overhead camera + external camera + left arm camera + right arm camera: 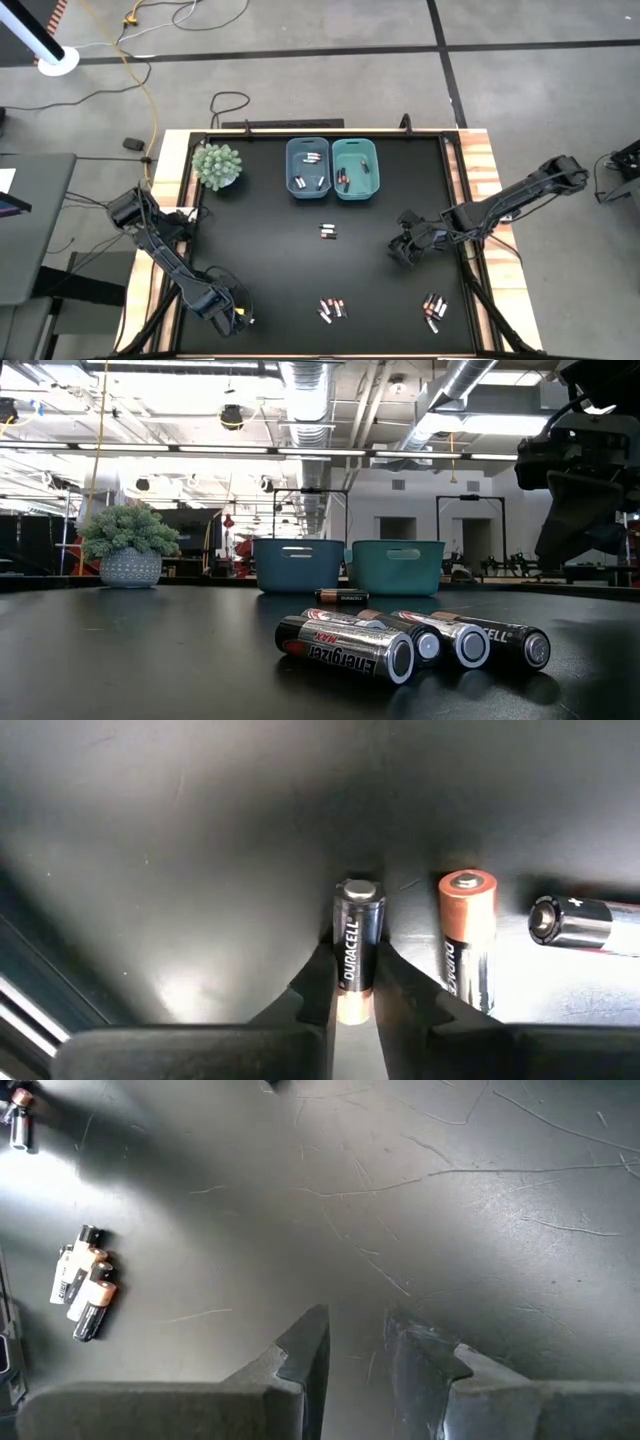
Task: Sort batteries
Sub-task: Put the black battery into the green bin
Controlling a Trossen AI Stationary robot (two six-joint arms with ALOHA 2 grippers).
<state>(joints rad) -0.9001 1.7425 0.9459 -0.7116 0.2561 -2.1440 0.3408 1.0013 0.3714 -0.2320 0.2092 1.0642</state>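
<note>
At the near left corner of the black desk (270, 270), the left pincer (355, 995) has its two dark fingers pressed against both sides of a black-and-copper Duracell battery (357, 948), gripping it near its copper end; two more batteries lie just beside it, one copper-topped (467, 935) and one dark (570, 920). The step in hand looks like the pick-up of this cell, so a straight lift should keep it from rolling into those neighbours, and the grip wants to be firm, since a smooth cylinder can slip out endwise. From there it would go to the far edge, where the blue plastic bin (307, 168) and the teal plastic bin (356, 168) stand side by side, each already holding a few cells; matching the brand to the right bin is the point to check. Other small groups wait at the middle (327, 231), the near middle (332, 309) and the near right (434, 308). The right pincer (355, 1345) hovers over bare desk on the right, fingers a narrow gap apart, holding nothing. A small potted green plant (217, 166) stands at the far left.
</note>
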